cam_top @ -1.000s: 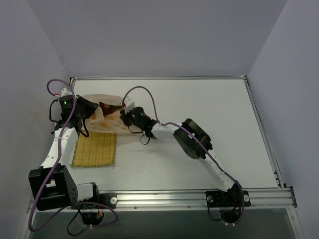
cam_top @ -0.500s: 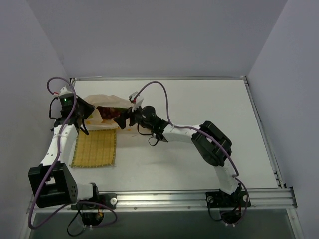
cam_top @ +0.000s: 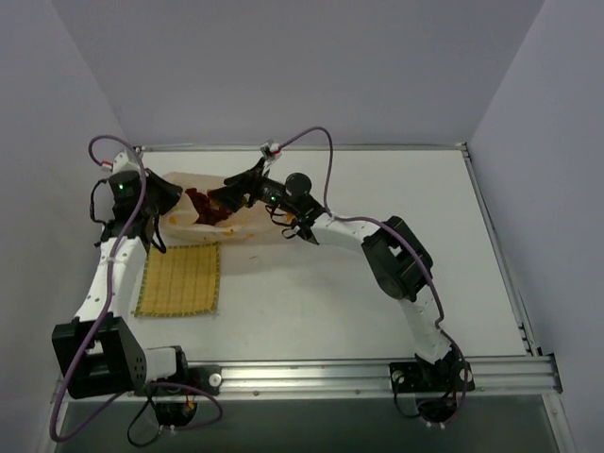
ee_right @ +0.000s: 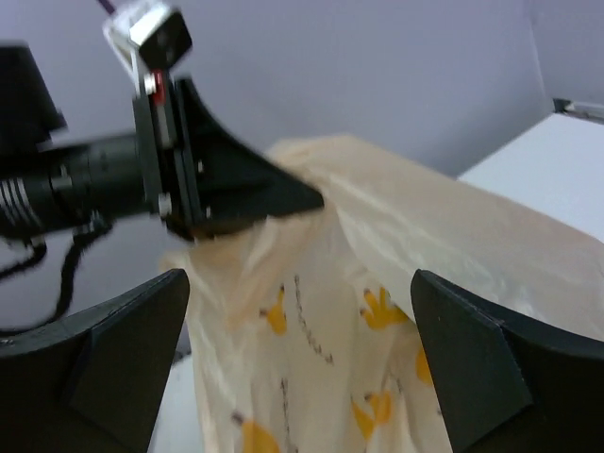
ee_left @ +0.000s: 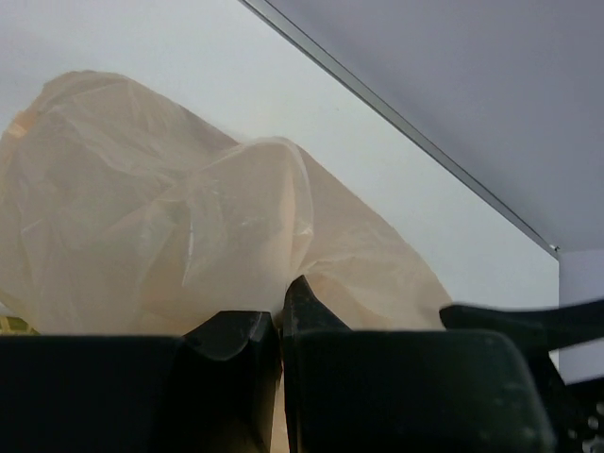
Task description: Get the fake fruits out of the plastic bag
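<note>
We are seeing the plastic bag point(cam_top: 241, 219) resting at the far left of the bench point(cam_top: 425, 189), with the dark red grape bunch point(cam_top: 201, 205) showing through it. Our left fingers point(ee_left: 300, 307) are pinching a fold of its plastic, pressed narrow together. Our right fingers point(cam_top: 225, 193) are spreading wide over the bag, gripping nothing. A yellow woven mat point(cam_top: 179, 280) is lying just beside the bag's near edge.

The white table point(cam_top: 321, 302) carries a yellow woven mat point(cam_top: 179, 280) near its left edge and, just beyond it, a crinkled plastic bag point(cam_top: 247, 223).
</note>
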You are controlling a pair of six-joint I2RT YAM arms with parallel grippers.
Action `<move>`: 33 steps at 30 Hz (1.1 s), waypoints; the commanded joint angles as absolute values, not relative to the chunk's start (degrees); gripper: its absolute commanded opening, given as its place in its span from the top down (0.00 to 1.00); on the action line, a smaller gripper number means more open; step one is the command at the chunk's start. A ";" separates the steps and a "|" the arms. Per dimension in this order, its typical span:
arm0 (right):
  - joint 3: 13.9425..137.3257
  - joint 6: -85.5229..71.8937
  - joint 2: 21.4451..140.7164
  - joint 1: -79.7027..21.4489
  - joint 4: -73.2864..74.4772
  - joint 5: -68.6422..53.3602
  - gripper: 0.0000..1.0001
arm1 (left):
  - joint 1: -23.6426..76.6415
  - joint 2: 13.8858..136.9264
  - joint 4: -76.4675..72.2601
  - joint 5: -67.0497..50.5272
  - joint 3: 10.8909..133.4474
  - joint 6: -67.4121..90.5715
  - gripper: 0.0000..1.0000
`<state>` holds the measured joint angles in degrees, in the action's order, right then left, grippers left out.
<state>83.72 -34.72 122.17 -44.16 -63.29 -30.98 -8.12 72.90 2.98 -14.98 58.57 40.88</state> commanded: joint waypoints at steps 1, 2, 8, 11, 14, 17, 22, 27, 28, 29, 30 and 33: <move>90.69 -49.90 129.53 -44.20 -85.91 -31.56 0.00 | -6.51 70.32 0.97 -17.40 55.82 40.16 0.98; 93.66 -50.10 131.64 -44.56 -86.39 -30.51 0.02 | -6.50 69.96 -1.03 -17.58 55.20 41.12 0.98; 104.13 -48.16 132.11 -46.49 -82.62 -29.09 0.11 | -5.98 69.87 -1.32 -17.67 52.91 42.71 0.98; 104.94 -53.40 129.30 -46.58 -84.63 -32.33 0.14 | -5.89 71.19 -2.10 -16.08 53.17 44.64 0.98; 101.97 -58.52 123.96 -46.58 -87.18 -35.15 0.06 | -5.63 72.16 -3.16 -14.59 54.92 45.18 0.97; 95.72 -60.73 118.76 -46.15 -86.23 -34.54 0.01 | -5.54 73.03 -3.52 -13.45 56.77 45.26 0.97; 88.17 -64.68 116.01 -43.43 -85.26 -35.68 0.00 | -5.54 72.17 -2.99 -13.62 56.34 44.30 0.97; 79.30 -59.02 112.34 -40.17 -71.66 -34.14 0.00 | -5.71 69.26 -0.53 -13.27 55.46 42.72 0.98; 76.49 -45.84 107.71 -40.08 -63.97 -30.71 0.00 | -5.63 68.56 -0.18 -13.27 55.72 42.02 0.98; 75.86 -38.13 105.06 -40.51 -55.20 -25.28 0.00 | -5.63 68.21 -0.09 -13.27 56.16 41.49 0.98; 75.68 -31.36 102.94 -41.30 -41.80 -12.09 0.00 | -5.63 67.94 2.44 -12.84 56.68 40.96 0.98; 76.72 -14.61 99.23 -44.64 -27.66 4.78 0.00 | -5.62 66.80 3.95 -12.31 58.18 39.12 0.94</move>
<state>74.22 -36.80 108.01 -41.10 -45.04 -15.35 -5.93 69.30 2.20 -13.37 53.82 42.04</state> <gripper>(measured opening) 0.998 0.049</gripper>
